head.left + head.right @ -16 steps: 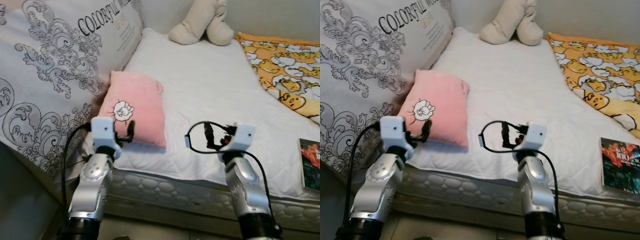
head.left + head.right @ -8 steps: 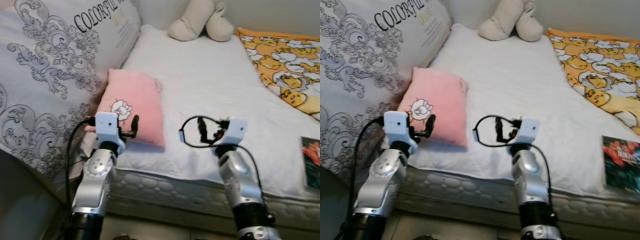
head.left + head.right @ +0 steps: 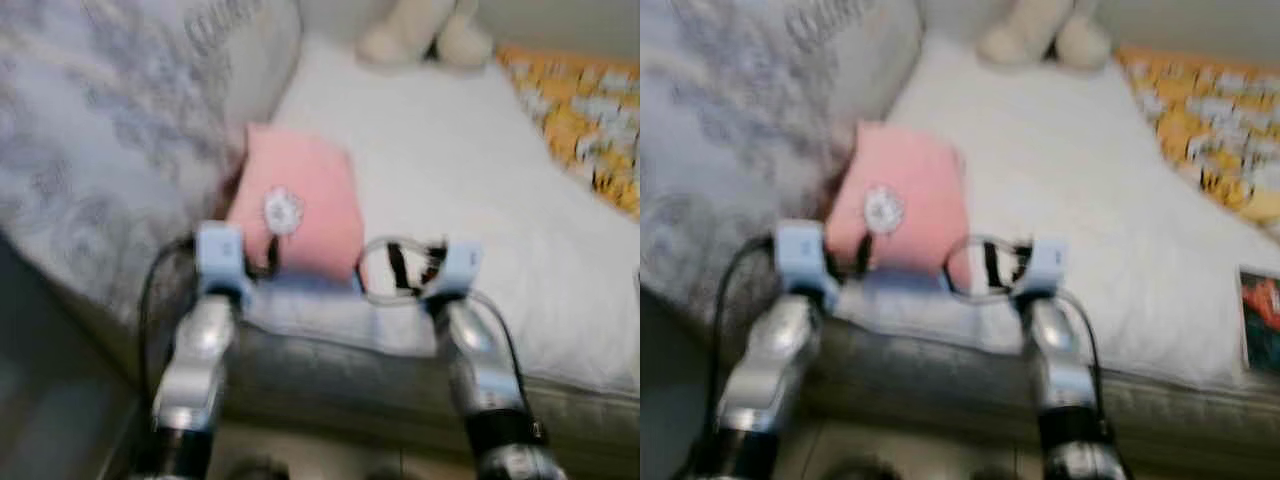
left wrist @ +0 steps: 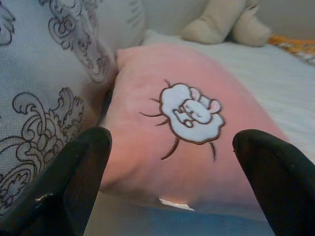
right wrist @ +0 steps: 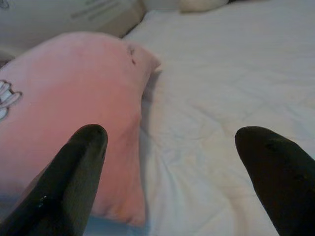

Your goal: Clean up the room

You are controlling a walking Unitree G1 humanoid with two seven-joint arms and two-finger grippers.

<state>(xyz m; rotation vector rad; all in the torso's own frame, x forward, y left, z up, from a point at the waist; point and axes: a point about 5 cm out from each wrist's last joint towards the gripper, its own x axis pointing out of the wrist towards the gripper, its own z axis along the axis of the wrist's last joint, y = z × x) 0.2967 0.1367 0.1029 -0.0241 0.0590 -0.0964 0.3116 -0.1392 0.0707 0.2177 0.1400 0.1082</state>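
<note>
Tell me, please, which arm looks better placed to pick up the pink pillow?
Probably the left: the left gripper is open and faces the pink pillow squarely, while the right gripper sits toward its edge, half over the bare white mattress.

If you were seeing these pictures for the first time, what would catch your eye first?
The pink pillow with a sheep patch, lying near the front edge of the white mattress against a large patterned cushion. Both grippers, left and right, face it with fingers spread wide. A beige plush toy sits at the far end of the bed, beside a yellow printed blanket.
</note>
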